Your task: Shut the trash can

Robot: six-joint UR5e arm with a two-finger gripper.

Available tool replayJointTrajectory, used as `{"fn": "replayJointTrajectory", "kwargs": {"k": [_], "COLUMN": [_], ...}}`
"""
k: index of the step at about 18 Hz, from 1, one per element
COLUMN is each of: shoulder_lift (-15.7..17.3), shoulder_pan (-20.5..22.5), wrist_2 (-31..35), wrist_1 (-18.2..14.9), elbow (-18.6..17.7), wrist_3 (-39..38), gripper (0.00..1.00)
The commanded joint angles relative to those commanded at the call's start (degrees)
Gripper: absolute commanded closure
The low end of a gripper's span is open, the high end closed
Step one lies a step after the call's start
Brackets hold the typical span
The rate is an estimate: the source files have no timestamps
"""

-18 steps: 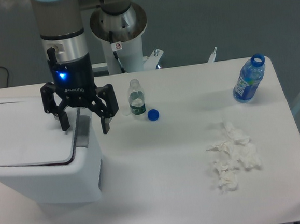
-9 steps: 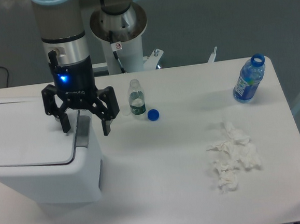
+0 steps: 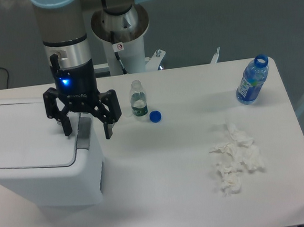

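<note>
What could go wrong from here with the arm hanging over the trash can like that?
The tool is open, its fingers straddling the grey latch tab at the right edge of the trash can. Coming down off-centre, a fingertip could catch the tab or the lid edge and shove the bin. Swinging right, it might topple the small uncapped bottle standing close by.

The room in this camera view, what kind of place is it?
Probably a robotics lab: a robot arm on a pedestal beside a white table, set with test props like a trash can, bottles and crumpled tissues.
</note>
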Motion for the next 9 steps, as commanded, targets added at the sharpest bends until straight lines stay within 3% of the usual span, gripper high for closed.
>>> {"fn": "replayJointTrajectory", "kwargs": {"k": [9], "shoulder_lift": [0.3], "shoulder_pan": [0.3], "wrist_2": [-0.1], "wrist_1": [0.5], "elbow": [0.2], "wrist_3": [0.0], "gripper": [0.00]}}
